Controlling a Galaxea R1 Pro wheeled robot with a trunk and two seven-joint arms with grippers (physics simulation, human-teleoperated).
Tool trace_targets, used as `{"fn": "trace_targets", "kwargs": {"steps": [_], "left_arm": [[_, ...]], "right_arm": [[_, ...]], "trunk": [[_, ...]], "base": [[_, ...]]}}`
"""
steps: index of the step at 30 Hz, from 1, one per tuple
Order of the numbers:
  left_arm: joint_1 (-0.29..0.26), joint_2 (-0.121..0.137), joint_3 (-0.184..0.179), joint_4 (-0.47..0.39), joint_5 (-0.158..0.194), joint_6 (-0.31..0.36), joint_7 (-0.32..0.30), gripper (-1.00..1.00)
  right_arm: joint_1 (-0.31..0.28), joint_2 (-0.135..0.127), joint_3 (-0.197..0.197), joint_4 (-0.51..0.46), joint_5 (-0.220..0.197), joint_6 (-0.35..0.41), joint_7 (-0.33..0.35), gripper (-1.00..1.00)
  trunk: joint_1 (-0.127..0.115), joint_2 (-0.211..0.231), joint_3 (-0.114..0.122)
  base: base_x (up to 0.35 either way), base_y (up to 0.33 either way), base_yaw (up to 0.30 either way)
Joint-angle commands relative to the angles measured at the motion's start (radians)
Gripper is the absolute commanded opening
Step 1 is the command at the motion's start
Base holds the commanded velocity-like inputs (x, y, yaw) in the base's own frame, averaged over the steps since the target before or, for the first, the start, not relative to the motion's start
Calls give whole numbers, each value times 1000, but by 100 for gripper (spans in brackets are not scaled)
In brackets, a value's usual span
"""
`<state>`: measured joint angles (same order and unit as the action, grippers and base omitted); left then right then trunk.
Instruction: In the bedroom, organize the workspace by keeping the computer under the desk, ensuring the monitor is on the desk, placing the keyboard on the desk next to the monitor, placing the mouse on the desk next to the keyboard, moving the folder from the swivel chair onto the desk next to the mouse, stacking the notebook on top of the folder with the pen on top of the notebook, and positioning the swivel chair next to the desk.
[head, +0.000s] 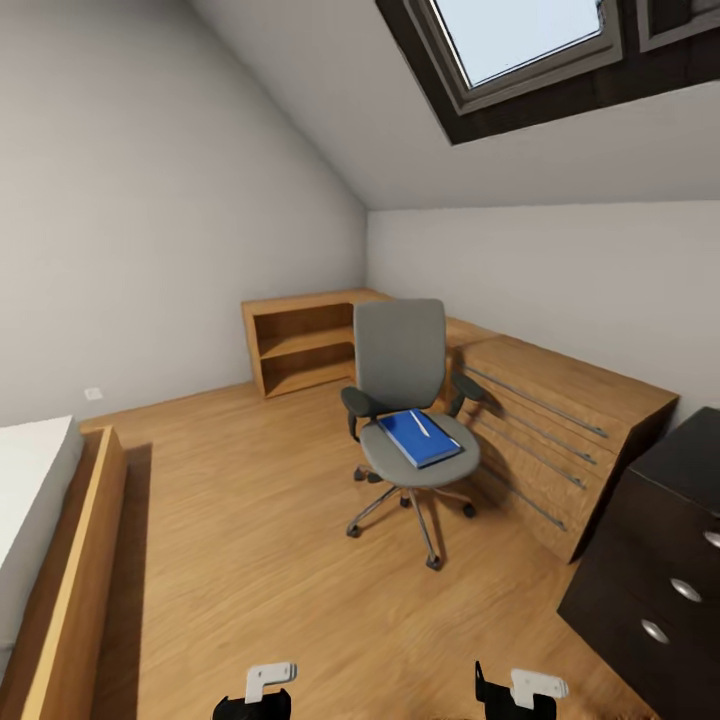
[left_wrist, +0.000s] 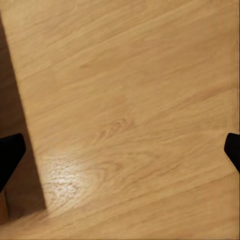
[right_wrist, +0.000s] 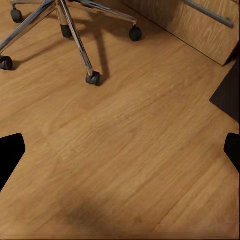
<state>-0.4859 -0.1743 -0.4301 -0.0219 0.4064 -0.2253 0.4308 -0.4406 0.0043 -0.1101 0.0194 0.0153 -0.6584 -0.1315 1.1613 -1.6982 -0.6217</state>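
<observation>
The grey swivel chair (head: 400, 365) stands mid-room on the wooden floor, its back toward the far wall. A bright-blue folder (head: 420, 440) lies flat on its seat, with a thin whitish pen (head: 421, 424) resting on it. At the right edge stands the desk's dark drawer unit (head: 660, 560) with round silver knobs; the desk top is cut off by the frame. My left gripper (head: 255, 695) and right gripper (head: 520, 690) hang low in front of me, both open and empty. The right wrist view shows the chair's chrome base (right_wrist: 75, 25) ahead of the open right gripper (right_wrist: 120, 150).
A light wooden dresser (head: 560, 420) with long bar handles runs along the right wall behind the chair. An open wooden shelf (head: 300, 350) fills the far corner. A bed with a wooden frame (head: 70, 570) lies at the left. Bare floor (head: 260, 540) separates me from the chair.
</observation>
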Motion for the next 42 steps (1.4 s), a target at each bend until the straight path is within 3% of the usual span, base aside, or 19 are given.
{"fn": "trace_targets", "kwargs": {"steps": [1,33,42], "left_arm": [[0,0,-8,0,9,-4,3,100],[0,0,-7,0,9,-1,3,100],[0,1,-7,0,9,1,3,100]], "right_arm": [[-1,0,-5,2,2,-4,0,100],[-1,6,-5,4,2,-1,0,100],[-1,17,-6,4,3,4,1,100]], "trunk": [[-4,7,2],[-127,231,102],[-161,294,128]], "base": [[0,0,-277],[0,0,-292],[0,0,-93]]}}
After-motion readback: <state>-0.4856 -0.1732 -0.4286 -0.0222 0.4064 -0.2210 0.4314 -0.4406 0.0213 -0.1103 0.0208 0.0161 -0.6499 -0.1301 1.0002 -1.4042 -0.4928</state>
